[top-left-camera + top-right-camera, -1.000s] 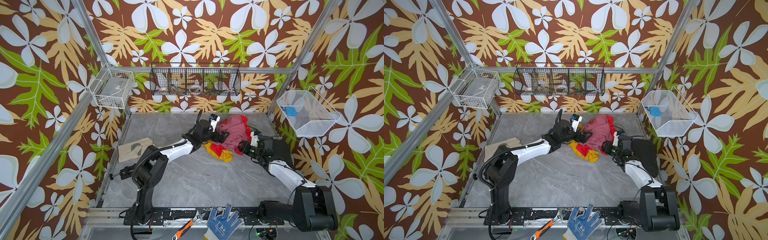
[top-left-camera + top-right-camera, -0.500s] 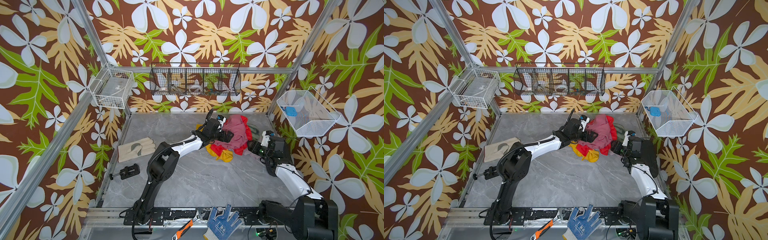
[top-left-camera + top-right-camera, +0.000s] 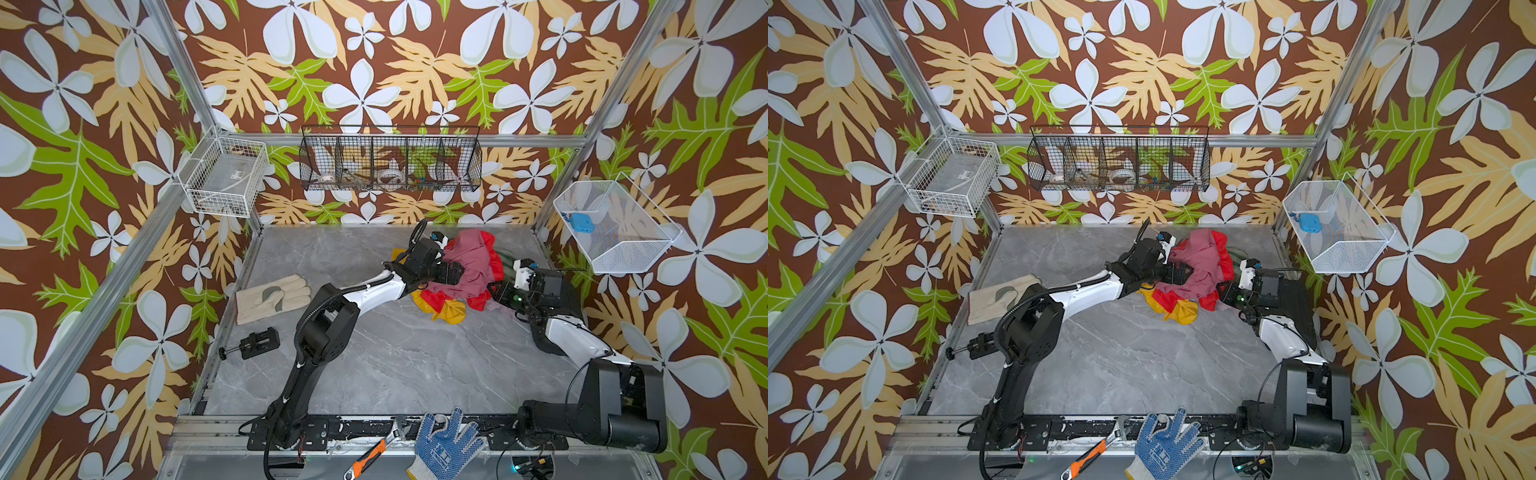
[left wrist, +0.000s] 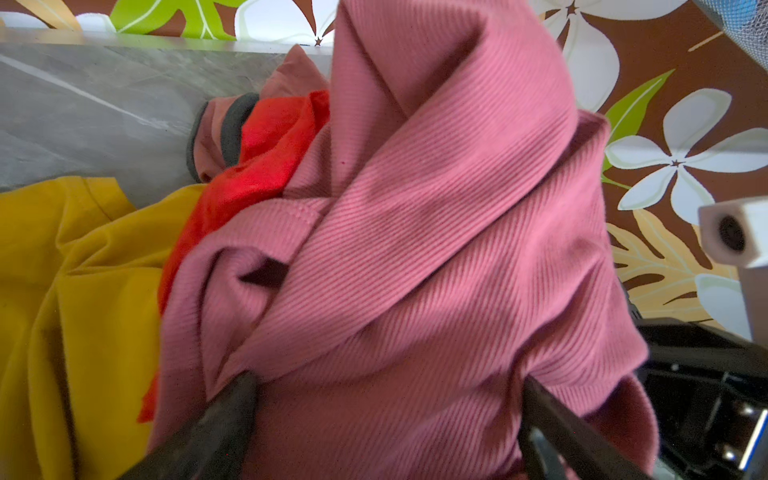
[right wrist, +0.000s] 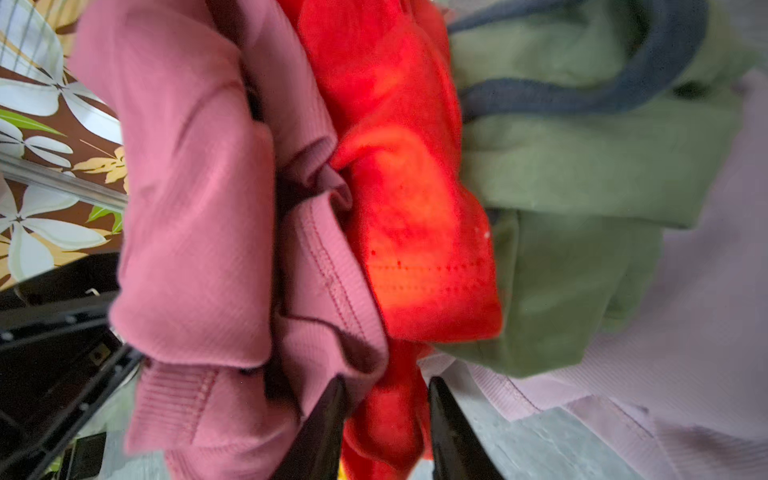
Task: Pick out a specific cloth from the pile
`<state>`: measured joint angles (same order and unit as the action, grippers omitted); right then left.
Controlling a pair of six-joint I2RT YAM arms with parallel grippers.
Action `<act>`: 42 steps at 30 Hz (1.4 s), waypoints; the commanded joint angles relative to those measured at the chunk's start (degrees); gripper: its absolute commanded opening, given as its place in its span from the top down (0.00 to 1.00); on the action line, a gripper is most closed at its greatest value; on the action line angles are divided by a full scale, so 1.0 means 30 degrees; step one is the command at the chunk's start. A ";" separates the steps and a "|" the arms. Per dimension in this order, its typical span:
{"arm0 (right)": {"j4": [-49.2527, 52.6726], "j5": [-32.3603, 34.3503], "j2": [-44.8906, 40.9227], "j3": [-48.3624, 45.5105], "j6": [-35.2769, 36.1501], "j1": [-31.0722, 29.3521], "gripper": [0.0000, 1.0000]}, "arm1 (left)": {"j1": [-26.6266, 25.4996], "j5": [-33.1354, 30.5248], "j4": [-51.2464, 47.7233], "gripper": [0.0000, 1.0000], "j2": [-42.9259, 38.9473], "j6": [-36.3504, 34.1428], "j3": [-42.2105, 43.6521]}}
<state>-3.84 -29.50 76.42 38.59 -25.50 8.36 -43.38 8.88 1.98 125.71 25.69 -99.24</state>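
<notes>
Both top views hang high over the front edge, side by side, looking down and toward the back wall [image 3: 374, 62]. From far off they share almost the whole bench [image 3: 395, 365]. The left wrist view sits just behind its jaws and looks along them, very close to the pink cloth [image 4: 415, 249] between them. The right wrist view looks past its own jaws at the red cloth [image 5: 395, 208] between them. Both wrist views share these two cloths, seen from opposite sides.
</notes>
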 commanded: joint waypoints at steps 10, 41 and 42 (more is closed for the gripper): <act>-0.1550 -0.1204 0.0133 -0.0380 -0.0699 -0.0004 0.82 | 0.0044 -0.0223 -0.3707 0.04 0.2526 0.0496 -0.3670; -0.2733 -0.3341 -0.3941 0.6247 -0.4175 -0.0604 1.00 | 0.0773 -0.0969 -0.5478 0.03 0.2917 0.0550 -0.4068; -0.2869 -0.3217 -0.4091 0.6395 -0.4244 -0.0596 1.00 | 0.0777 -0.0942 -0.5519 0.03 0.2949 0.0561 -0.4068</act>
<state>-7.49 -38.98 65.08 56.69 -36.23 6.61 -41.30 6.70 -12.16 134.08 28.08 -111.28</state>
